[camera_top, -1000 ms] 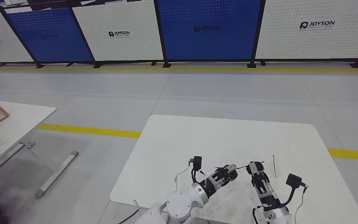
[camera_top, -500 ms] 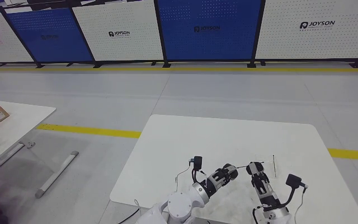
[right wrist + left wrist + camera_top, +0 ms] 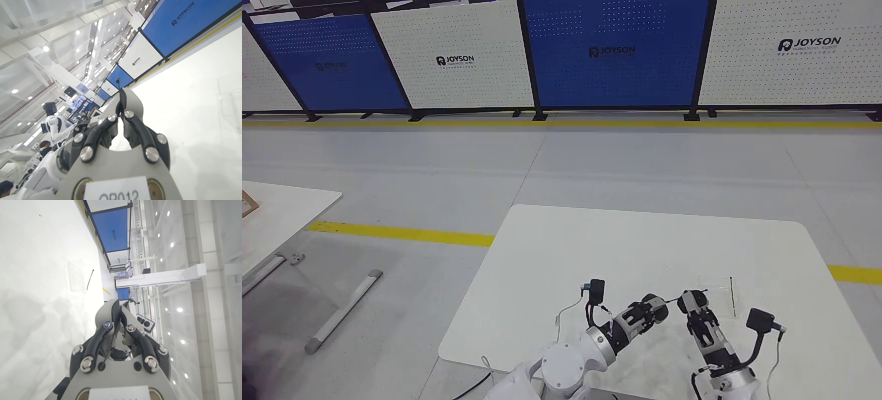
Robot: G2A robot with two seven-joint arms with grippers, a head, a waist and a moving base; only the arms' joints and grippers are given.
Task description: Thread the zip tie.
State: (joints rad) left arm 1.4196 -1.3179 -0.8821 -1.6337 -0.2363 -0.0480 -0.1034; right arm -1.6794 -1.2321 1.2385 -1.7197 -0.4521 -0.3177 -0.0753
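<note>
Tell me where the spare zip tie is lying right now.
Top view: the spare zip tie lies flat on the table, on the robot's right, just past the right gripper, alongside a clear plastic sheet.

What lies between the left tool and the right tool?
In the top view, a thin black zip tie bridges the gap between the left tool and the right tool.
</note>
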